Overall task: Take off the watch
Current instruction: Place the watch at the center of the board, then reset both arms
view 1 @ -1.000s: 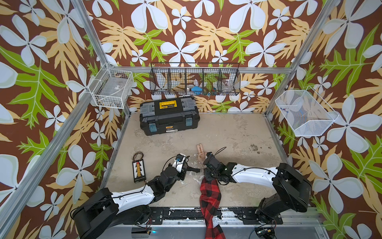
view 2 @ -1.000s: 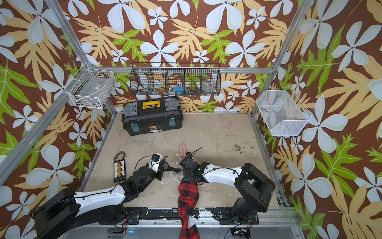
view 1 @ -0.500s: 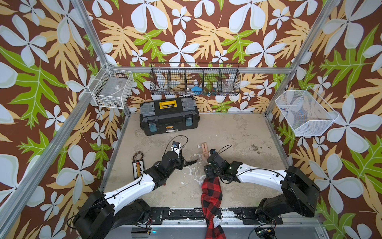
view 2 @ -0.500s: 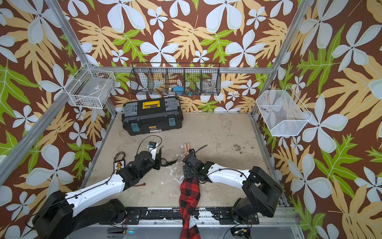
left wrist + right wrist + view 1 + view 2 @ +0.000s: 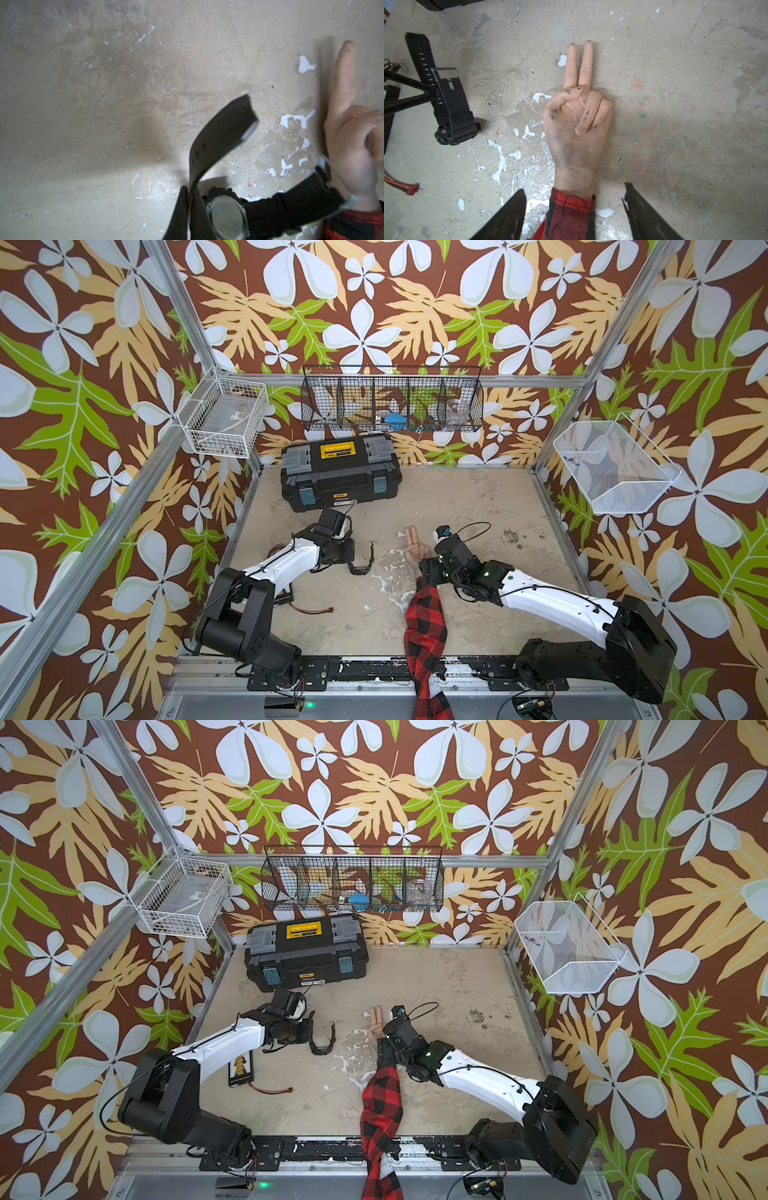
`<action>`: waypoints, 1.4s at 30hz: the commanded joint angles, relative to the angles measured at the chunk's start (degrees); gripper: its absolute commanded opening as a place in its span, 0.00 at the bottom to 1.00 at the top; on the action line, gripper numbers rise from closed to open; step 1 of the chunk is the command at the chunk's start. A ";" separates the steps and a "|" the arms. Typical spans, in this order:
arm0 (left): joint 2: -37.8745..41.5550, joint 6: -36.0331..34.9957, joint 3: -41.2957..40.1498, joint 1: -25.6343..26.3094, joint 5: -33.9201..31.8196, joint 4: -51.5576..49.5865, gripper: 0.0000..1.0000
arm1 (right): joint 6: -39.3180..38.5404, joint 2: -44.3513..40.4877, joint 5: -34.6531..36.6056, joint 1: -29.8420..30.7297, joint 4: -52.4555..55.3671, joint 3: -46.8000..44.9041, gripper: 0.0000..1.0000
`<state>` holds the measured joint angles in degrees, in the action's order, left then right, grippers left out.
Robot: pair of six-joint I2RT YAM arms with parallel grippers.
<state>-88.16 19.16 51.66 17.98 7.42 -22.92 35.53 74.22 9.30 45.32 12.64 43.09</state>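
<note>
The black watch [image 5: 360, 563] is off the arm, unbuckled, about a hand's width left of the mannequin hand [image 5: 414, 548]. My left gripper [image 5: 352, 553] is shut on one half of its strap [image 5: 216, 141]. The metal case back [image 5: 226, 216] faces the left wrist view, and the case [image 5: 452, 133] hangs low over the table. In the right wrist view the bare wrist [image 5: 574, 176] and hand [image 5: 575, 124] lie palm up with two fingers out. My right gripper [image 5: 575, 207] is open, its fingers either side of the red plaid sleeve [image 5: 569, 216] without touching it.
A black toolbox [image 5: 340, 472] stands at the back left. A small striped board [image 5: 240, 1069] with a red wire [image 5: 270, 1090] lies under my left arm. Wire baskets [image 5: 390, 400] hang on the walls. The plaid sleeve [image 5: 424, 626] runs to the front edge.
My left gripper has drawn the watch leftwards, clear of the hand. My right gripper has opened wider around the sleeve, and the hand has shifted slightly right.
</note>
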 commanded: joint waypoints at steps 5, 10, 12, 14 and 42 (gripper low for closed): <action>-6.88 -3.81 6.78 -1.60 3.71 -5.56 0.19 | -0.61 -1.29 1.20 -0.72 1.33 -0.63 0.76; -9.04 -4.71 9.67 -1.56 2.49 -6.44 0.34 | -2.00 -2.91 2.38 -2.22 3.12 0.30 0.76; -9.25 -4.83 10.79 -1.60 2.12 -6.73 0.40 | -2.89 -3.66 2.80 -3.03 3.68 0.60 0.77; -8.86 -5.03 12.03 -1.59 1.49 -7.01 0.43 | -3.87 -4.61 3.26 -4.18 4.06 0.67 0.77; 28.77 -4.22 -27.84 -1.50 -38.26 46.56 0.97 | -26.47 -8.92 22.98 -26.11 -33.30 -18.16 1.00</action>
<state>-61.10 18.28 26.85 16.49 -23.68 11.03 13.65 65.06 25.93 19.51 -8.95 26.83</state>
